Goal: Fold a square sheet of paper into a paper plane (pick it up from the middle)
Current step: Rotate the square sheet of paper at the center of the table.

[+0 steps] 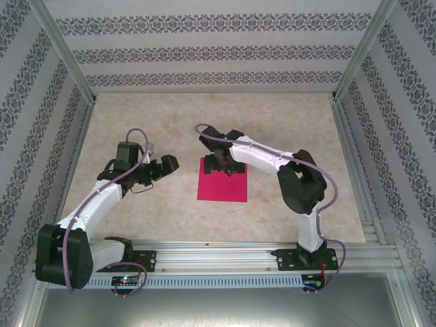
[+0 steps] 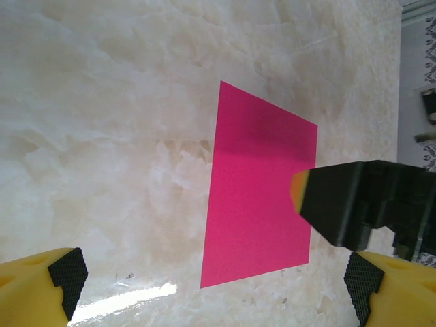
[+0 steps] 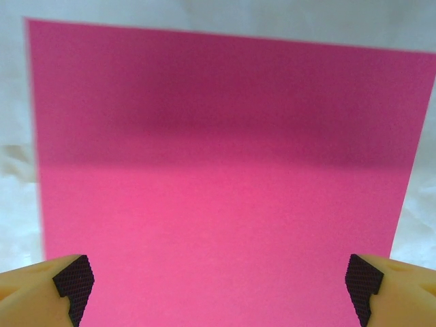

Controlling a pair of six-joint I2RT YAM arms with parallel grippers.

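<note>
A pale, marble-patterned surface sits enclosed by walls papered in grey ornamental stripes, with aluminium posts at its far corners.

— Any lettering, label or number to read anywhere?
— None. The square sheet of paper is plain magenta, and the walls carry only a repeating ornament, no letters.
— And the small boards by the rail, bottom of the top view?
— Too small to make out any marking.
</note>
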